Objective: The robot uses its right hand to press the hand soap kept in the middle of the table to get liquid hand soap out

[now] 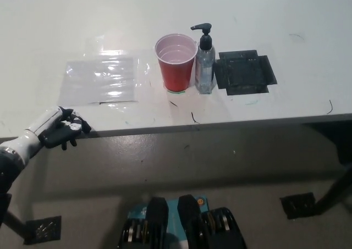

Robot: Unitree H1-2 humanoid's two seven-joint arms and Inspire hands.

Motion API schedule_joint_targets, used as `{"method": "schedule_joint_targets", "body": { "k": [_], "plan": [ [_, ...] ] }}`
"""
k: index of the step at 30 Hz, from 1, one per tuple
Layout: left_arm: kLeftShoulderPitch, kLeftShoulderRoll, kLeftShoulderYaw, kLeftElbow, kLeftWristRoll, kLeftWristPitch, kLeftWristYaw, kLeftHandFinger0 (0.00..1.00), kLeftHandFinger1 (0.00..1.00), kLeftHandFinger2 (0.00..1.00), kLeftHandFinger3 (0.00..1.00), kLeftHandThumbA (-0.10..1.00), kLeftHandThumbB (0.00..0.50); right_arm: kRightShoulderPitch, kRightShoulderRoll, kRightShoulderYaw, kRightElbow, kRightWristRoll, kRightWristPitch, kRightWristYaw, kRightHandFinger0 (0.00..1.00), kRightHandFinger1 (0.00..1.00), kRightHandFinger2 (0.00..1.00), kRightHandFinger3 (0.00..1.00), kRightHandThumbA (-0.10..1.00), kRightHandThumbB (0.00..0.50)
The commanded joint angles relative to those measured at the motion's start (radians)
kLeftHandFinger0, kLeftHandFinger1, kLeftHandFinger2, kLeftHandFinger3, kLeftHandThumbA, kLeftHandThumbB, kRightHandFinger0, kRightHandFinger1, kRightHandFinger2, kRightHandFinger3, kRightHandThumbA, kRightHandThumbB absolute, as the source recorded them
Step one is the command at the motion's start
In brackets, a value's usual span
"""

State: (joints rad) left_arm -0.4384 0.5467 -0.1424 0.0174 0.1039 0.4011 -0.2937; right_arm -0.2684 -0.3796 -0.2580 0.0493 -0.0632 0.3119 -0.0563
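The left hand (60,129) rests at the near edge of the worktop (286,34), fingers curled together, holding nothing. Farther, a plastic sheet (102,78) lies flat. At the middle, the soap (205,62) stands upright, touching a red cup (176,62), beside a black patch (244,72).

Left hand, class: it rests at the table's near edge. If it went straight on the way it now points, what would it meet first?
The left hand points toward picture right along the table's near edge. That line looks free; the red cup and soap bottle stand farther back, though depth is unclear.
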Motion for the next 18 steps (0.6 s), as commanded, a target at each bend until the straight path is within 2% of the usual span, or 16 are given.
{"method": "schedule_joint_targets", "body": {
  "k": [1, 6, 7, 11, 13, 16, 18],
  "plan": [
    [-0.03, 0.026, 0.006, -0.022, 0.023, 0.012, -0.02, 0.26, 0.32, 0.52, 0.7, 0.48, 0.081, -0.027, -0.041, -0.007, -0.06, -0.04, -0.001, -0.025, 1.0, 1.0, 1.0, 1.0, 1.0, 0.254],
    [-0.037, 0.026, 0.005, -0.019, 0.026, 0.009, -0.028, 0.27, 0.32, 0.51, 0.68, 0.47, 0.079, -0.106, -0.078, 0.013, -0.135, -0.062, 0.056, 0.0, 1.0, 1.0, 1.0, 1.0, 1.0, 0.266],
    [-0.039, 0.028, 0.002, -0.023, 0.034, 0.013, -0.028, 0.27, 0.31, 0.5, 0.68, 0.47, 0.084, -0.153, -0.112, 0.033, -0.138, -0.063, 0.038, 0.031, 1.0, 1.0, 1.0, 1.0, 1.0, 0.225],
    [-0.036, 0.027, 0.005, -0.031, 0.038, 0.023, -0.03, 0.23, 0.3, 0.51, 0.67, 0.47, 0.087, -0.244, -0.164, 0.081, -0.146, -0.092, 0.044, 0.058, 1.0, 1.0, 1.0, 1.0, 1.0, 0.227],
    [-0.035, 0.027, 0.009, -0.033, 0.033, 0.028, -0.034, 0.25, 0.31, 0.52, 0.68, 0.47, 0.085, -0.331, -0.184, 0.121, -0.139, -0.116, 0.046, 0.064, 1.0, 1.0, 1.0, 1.0, 1.0, 0.202],
    [-0.035, 0.031, 0.003, -0.033, 0.043, 0.024, -0.034, 0.26, 0.31, 0.5, 0.7, 0.52, 0.081, -0.422, -0.196, 0.164, -0.113, -0.118, 0.052, 0.083, 1.0, 1.0, 1.0, 1.0, 1.0, 0.225],
    [-0.035, 0.033, 0.001, -0.033, 0.047, 0.026, -0.037, 0.26, 0.31, 0.51, 0.7, 0.58, 0.097, -0.445, -0.196, 0.181, -0.102, -0.12, 0.044, 0.088, 1.0, 1.0, 1.0, 1.0, 1.0, 0.242]
  ]
}}
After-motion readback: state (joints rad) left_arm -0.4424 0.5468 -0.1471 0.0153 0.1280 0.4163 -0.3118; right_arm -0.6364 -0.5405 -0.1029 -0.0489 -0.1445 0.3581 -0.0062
